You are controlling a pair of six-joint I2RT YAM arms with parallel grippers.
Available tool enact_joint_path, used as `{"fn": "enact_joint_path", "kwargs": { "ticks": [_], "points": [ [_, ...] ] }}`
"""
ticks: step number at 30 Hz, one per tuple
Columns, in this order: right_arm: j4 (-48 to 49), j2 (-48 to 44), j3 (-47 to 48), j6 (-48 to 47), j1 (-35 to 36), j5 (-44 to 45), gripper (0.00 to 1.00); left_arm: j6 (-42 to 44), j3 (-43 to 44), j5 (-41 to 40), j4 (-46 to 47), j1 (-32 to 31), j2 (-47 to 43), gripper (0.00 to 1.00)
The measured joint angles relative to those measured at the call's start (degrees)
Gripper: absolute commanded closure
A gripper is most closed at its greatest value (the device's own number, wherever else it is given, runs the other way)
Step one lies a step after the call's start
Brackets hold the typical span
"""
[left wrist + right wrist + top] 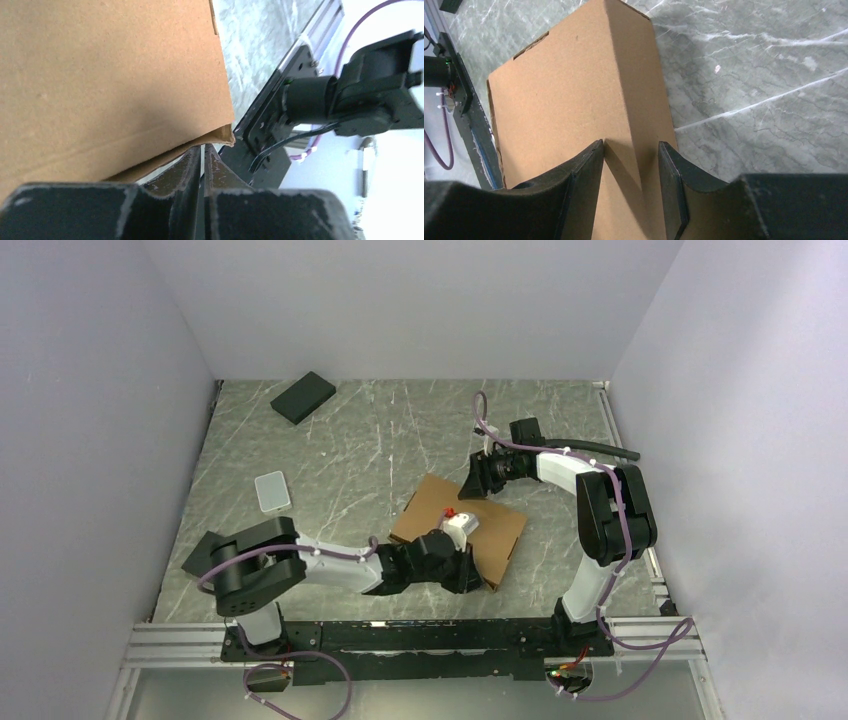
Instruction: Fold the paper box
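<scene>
Top external: the paper box (495, 530) lies central on the worktop (350, 440). Left wrist: left fingers (190, 167) together beneath its edge. Right wrist: right fingers (584, 172) apart, straddling a folded ridge; light, stiff cardboard, probably best pinched at flaps.

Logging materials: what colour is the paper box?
Plain brown; the paper box shows best in the right wrist view.

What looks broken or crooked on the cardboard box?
The paper box sits crooked on the table, turned away from its edges. In the left wrist view, the box corner next to the left gripper looks bent and a little frayed, with a flap gaping under the top panel. Nothing else stands out.
</scene>
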Motion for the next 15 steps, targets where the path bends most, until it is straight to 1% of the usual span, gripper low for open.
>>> {"fn": "enact_joint_path", "kwargs": {
  "ticks": [1, 2, 5, 8, 9, 11, 14, 15],
  "points": [
    [0.2, 0.0, 0.02, 0.0, 0.0, 0.07, 0.52, -0.46, 0.24, 1.25, 1.4, 0.76, 0.85, 0.87],
    [0.33, 0.0, 0.07, -0.09, 0.0, 0.13, 0.48, -1.18, 0.46, 2.36, 2.89, 1.33, 1.7, 0.87],
    [0.31, -0.02, 0.31, -0.94, 0.02, 0.76, 0.35, -2.47, 0.37, 5.03, 6.51, 2.43, 3.23, 0.86],
    [-0.59, -0.42, 0.35, -2.16, 0.13, 1.7, 0.23, -2.91, -1.22, 5.88, 10.29, 2.95, 2.64, 0.84],
    [-1.36, -0.85, 0.35, -2.73, 0.24, 2.34, 0.19, -2.82, -1.9, 5.81, 10.8, 3.13, 1.92, 0.83],
    [-3.26, -2.12, 0.26, -4.09, 0.55, 3.69, 0.14, -2.38, -3.61, 5.55, 10.71, 3.45, -0.87, 0.8],
    [-5.86, -5.09, 0.15, -6.21, 0.55, 5.29, 0.09, -0.98, -5.95, 4.48, 8.94, 3.85, -7.5, 0.75],
    [-6.64, -6.54, 0.15, -6.93, 0.39, 5.75, 0.05, -0.44, -6.64, 3.87, 8.22, 3.87, -10.23, 0.74]
  ]
}}
